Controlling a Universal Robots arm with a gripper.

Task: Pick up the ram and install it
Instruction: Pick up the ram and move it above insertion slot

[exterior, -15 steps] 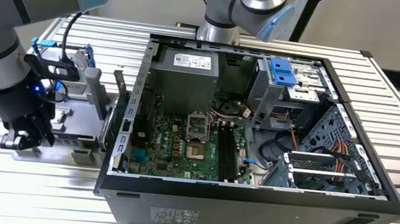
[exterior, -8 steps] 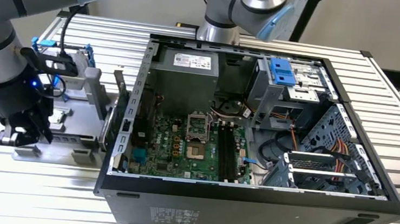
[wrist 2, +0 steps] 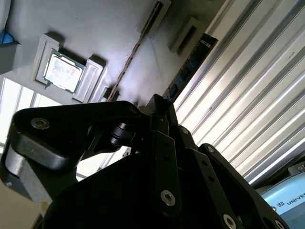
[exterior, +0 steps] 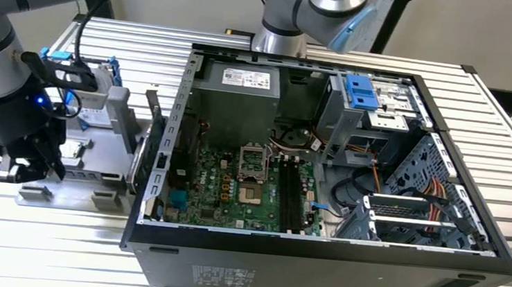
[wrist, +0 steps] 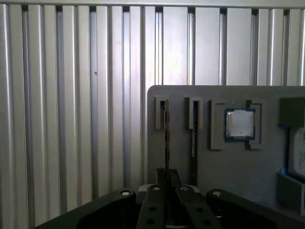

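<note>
The end effector (wrist: 167, 175) grips the ram (wrist: 167, 138), lifted edge-up out of its grey holder (wrist: 214, 167).

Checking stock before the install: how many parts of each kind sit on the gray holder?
Ram: 1
Processor: 1
Hard drive: 1
Total: 3
</note>
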